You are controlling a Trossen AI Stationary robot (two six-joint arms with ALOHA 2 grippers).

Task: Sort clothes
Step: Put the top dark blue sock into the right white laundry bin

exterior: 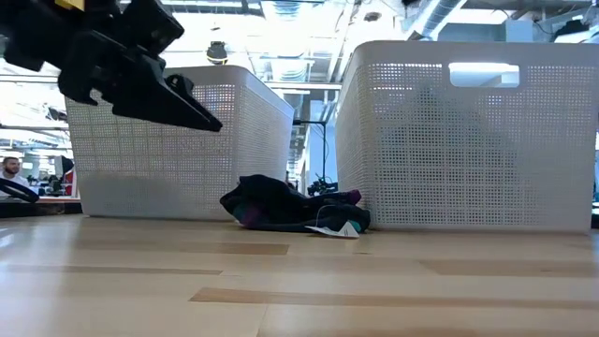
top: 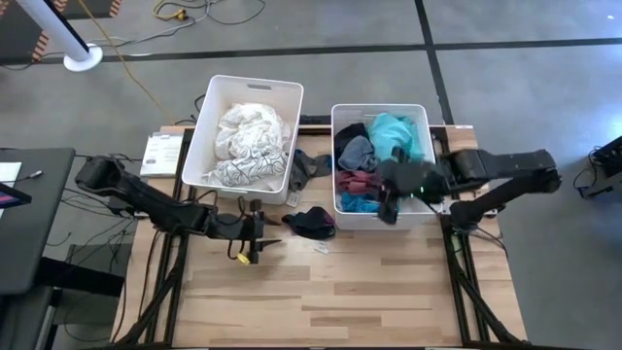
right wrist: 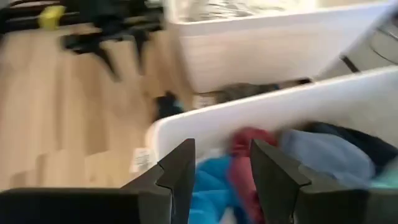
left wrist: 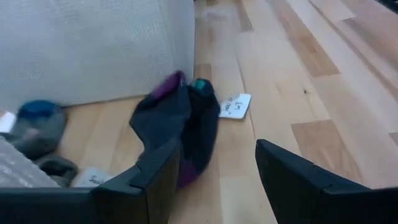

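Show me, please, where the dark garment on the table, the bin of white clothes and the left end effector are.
dark garment (top: pixel 311 222): high view, middle of the bundle.
bin of white clothes (top: pixel 255 86): high view, far rim.
left end effector (left wrist: pixel 214 171): left wrist view, between its open fingertips.

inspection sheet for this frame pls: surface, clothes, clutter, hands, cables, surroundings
Surface: light wood table, front half bare.
Job's things: white garments in left bin; coloured garments in right bin; dark garment on table before the bins; grey garment between bins.
Clutter: paper tag beside dark garment; booklet at table's left edge.
Grippers: left hand open, empty, near dark garment; right hand open, empty, over right bin's front.
Cables: yellow cable on floor.
Surroundings: concrete floor; white pole base.
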